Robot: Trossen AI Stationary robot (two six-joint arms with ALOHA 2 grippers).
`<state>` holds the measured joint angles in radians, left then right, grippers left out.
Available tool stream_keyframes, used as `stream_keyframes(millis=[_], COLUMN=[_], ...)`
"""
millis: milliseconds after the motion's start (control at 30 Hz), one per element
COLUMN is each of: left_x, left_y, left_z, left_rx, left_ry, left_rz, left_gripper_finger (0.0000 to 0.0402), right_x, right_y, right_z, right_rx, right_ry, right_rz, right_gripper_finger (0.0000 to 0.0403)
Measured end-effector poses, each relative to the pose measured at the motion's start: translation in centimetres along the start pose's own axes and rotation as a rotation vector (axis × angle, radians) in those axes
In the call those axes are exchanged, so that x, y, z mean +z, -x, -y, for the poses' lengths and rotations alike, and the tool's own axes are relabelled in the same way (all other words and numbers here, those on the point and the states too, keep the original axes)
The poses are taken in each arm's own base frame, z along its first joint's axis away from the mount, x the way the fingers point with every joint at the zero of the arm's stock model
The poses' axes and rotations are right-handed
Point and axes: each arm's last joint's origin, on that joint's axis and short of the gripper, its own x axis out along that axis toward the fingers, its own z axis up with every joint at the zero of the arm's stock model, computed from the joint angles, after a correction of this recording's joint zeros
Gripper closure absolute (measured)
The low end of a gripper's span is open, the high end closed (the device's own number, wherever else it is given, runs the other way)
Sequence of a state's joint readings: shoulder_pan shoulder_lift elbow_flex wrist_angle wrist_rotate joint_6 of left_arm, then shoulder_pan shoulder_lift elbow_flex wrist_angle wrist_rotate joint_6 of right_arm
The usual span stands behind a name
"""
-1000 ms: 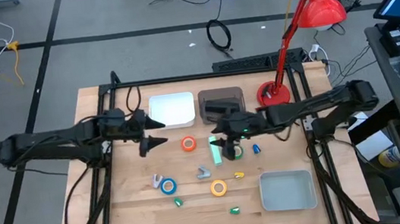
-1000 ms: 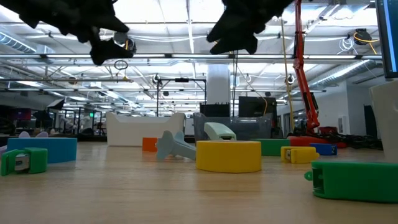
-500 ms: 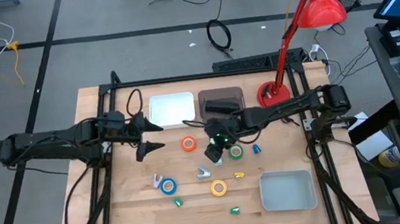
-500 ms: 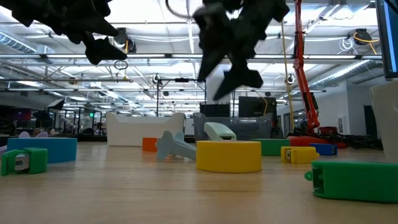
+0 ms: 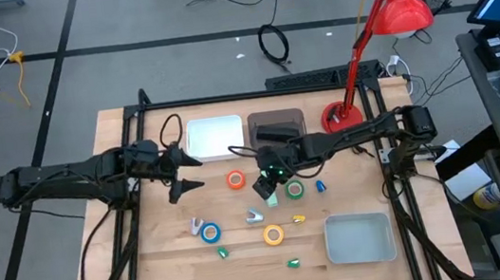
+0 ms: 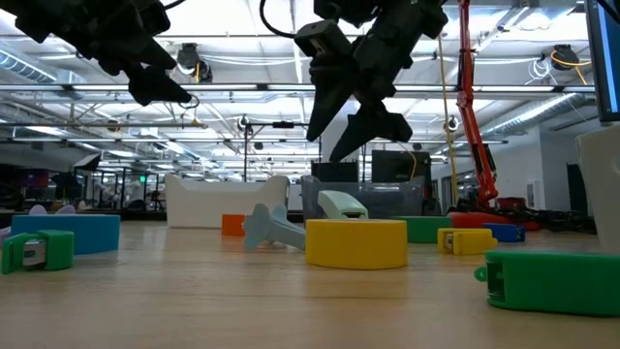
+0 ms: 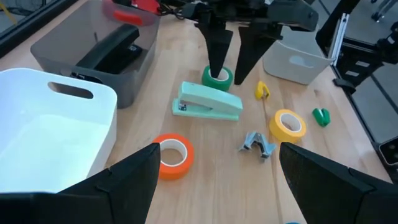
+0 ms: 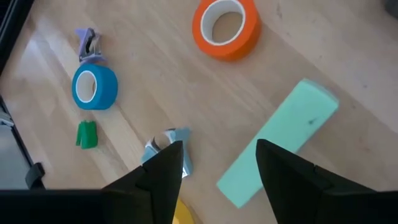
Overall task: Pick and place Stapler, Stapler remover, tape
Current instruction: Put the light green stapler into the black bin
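Note:
The mint-green stapler (image 7: 208,102) lies flat on the wooden table, between the orange tape (image 7: 173,154) and the green tape (image 7: 217,78). The grey-blue stapler remover (image 7: 258,143) lies nearer the front, beside the yellow tape (image 7: 287,123). The blue tape (image 5: 210,231) lies to the front left. My right gripper (image 8: 217,180) hangs open above the stapler (image 8: 280,140), fingers slanting down and touching nothing. Left of the orange tape (image 5: 236,180), my left gripper (image 5: 187,172) hovers open with nothing between its fingers.
A white bin (image 5: 214,137) and a grey bin (image 5: 277,129) holding a black object stand at the back. A grey tray (image 5: 359,238) sits at the front right. A red lamp (image 5: 342,114) stands at the back right. Small coloured bits lie among the rolls.
My right gripper has come almost straight down toward the stapler. Its wrist has rolled, so the fingers now slant down over the stapler. No object on the table has moved.

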<state>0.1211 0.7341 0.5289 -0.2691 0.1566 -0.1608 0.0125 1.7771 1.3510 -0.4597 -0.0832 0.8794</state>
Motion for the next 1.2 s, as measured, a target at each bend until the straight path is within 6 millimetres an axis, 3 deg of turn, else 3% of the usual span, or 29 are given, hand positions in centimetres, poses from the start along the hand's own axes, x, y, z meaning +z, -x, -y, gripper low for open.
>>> stream_keyframes(millis=[300, 500, 733, 1200], left_x=[0.0, 0.0, 0.0, 0.0], left_y=[0.0, 0.0, 0.0, 0.0], left_z=[0.0, 0.0, 0.0, 0.0], left_rx=[0.000, 0.000, 0.000, 0.000], left_ry=[-0.019, -0.019, -0.021, -0.014], left_rz=[0.000, 0.000, 0.000, 0.000], left_gripper_finger=[0.0069, 0.0068, 0.0068, 0.0068], right_x=[0.6, -0.6, -1.9, -2.0], right_y=[0.0, 0.1, -0.1, -0.1], right_z=[-0.4, 1.0, -0.7, -0.9], right_rx=[0.067, -0.131, -0.086, -0.079], right_ry=[0.000, -0.090, -0.134, -0.231], right_rz=[0.027, -0.025, 0.018, 0.019], right_gripper_finger=[0.0203, 0.0202, 0.0202, 0.0202])
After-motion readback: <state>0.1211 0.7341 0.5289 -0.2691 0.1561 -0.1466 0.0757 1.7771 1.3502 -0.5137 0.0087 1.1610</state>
